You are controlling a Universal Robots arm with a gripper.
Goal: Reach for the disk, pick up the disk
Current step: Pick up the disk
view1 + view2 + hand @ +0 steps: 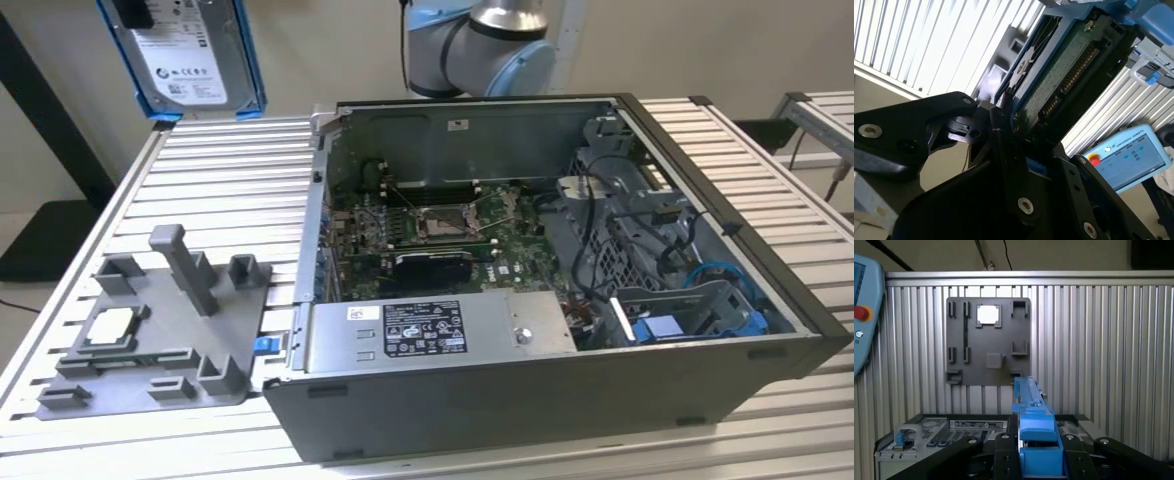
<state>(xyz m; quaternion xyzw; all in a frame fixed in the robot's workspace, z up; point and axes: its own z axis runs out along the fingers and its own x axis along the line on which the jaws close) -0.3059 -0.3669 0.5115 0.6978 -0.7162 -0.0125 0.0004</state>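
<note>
Silver metal disk [187,60], ribbed metal table [200,170]

The computer case [507,400] stands on the surface [214,180] in the middle of the exterior view. A plate [167,345] lies on the surface at the lower left, with a chip [110,328] on it. The disk [187,55] is at the upper left, above the surface's far edge.

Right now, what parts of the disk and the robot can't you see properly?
Exterior view: the top of the disk is cut off by the upper edge, like most of the arm.
First wrist view: the disk is edge-on, its near end buried in the hand.
Second wrist view: its label side faces away.
</note>
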